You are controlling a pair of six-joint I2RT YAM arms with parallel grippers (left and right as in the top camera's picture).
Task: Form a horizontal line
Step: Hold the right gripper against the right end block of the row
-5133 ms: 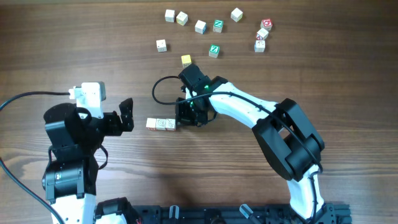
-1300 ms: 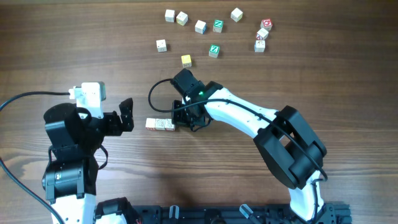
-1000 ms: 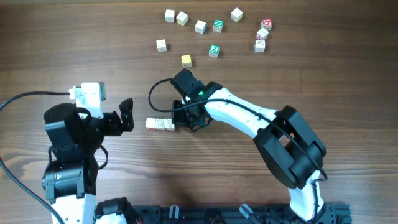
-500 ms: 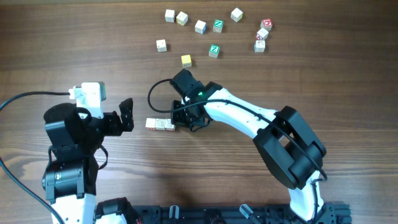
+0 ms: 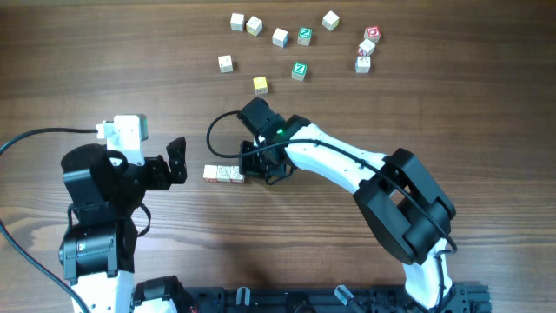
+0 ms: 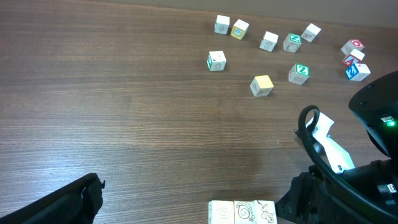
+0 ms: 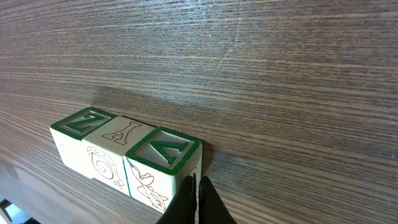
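Note:
The horizontal line (image 5: 224,174) is a row of three pale wooden cubes touching side by side, left of the table's middle. In the right wrist view (image 7: 124,152) the two end cubes have green tops and the middle top is plain. The row also shows at the bottom edge of the left wrist view (image 6: 241,212). My right gripper (image 5: 259,165) is shut and empty, its fingertips (image 7: 198,198) against the right end cube's side. My left gripper (image 5: 177,161) is open and empty, left of the row and apart from it.
Several loose cubes lie at the back: a yellow one (image 5: 260,84), two green-topped ones (image 5: 299,70) (image 5: 304,36), white ones (image 5: 225,63) (image 5: 280,36), and red-marked ones (image 5: 372,35) at the back right. A black cable loop (image 5: 217,130) hangs off the right arm.
Since five seconds ago my right gripper has turned a little, up against the row's right end. Over the last second nothing has moved. The left arm is still.

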